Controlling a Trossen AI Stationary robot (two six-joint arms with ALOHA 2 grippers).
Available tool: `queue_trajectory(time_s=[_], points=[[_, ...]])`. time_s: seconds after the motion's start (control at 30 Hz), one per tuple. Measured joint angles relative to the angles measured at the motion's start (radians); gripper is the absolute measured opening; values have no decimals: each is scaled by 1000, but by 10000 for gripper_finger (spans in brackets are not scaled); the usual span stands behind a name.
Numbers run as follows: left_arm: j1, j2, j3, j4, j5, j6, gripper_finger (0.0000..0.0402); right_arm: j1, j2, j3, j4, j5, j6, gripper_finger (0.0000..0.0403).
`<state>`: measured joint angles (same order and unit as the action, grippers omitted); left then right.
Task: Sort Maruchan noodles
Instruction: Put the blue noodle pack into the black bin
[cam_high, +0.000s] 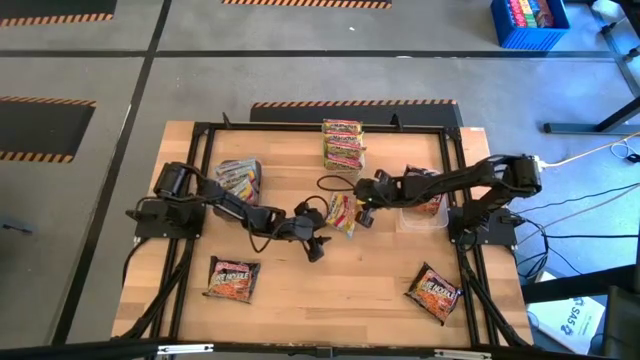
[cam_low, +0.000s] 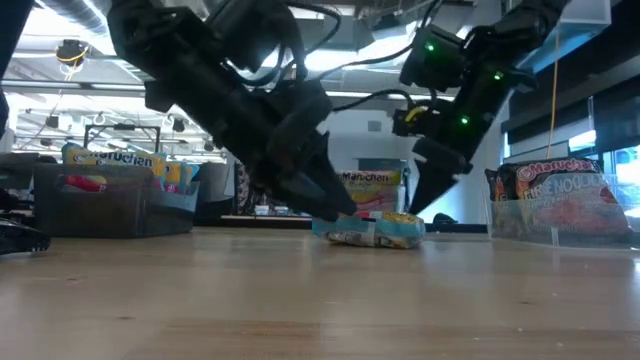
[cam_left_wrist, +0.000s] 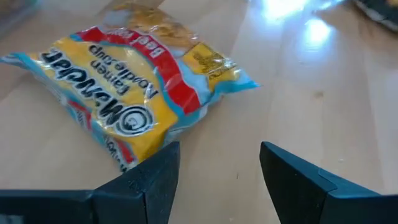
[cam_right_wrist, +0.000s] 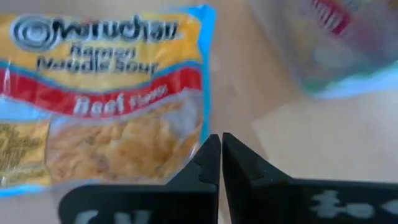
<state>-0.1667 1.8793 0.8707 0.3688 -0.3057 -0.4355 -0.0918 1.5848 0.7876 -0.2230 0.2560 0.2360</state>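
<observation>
Yellow, red and blue crinkly plastic beef ramen packet is lying flat mid-surface, between both hands. Left hand is sitting just beside it, fingers spread, nothing between them; likely lining up to pinch an edge. Right hand is hovering at its other side, fingers pressed together, holding nothing. Wooden surface is smooth, so the glossy film will probably slide. Two dark brown packets are lying apart near the front.
</observation>
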Motion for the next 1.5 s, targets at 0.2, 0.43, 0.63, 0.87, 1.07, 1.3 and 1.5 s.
queue_trajectory(time_s=[0.2,0.43,0.63,0.87,1.07,1.3,1.5], points=[[19,-1,0,-113,-85,-7,216,0,24,-24,83,-101,33,1],[33,-72,1,-288,-95,-40,216,64,36,-24,119,-166,51,1],[29,-190,0,-363,24,54,216,126,36,-24,122,-148,48,1],[40,-305,1,-359,85,109,216,147,36,-24,137,-111,48,1],[94,-359,0,-351,139,136,216,183,35,-24,232,-83,44,1],[185,-306,-2,-332,174,101,216,245,78,-24,300,-28,44,1],[257,-236,1,-242,273,124,216,244,101,-23,354,-31,66,13]])
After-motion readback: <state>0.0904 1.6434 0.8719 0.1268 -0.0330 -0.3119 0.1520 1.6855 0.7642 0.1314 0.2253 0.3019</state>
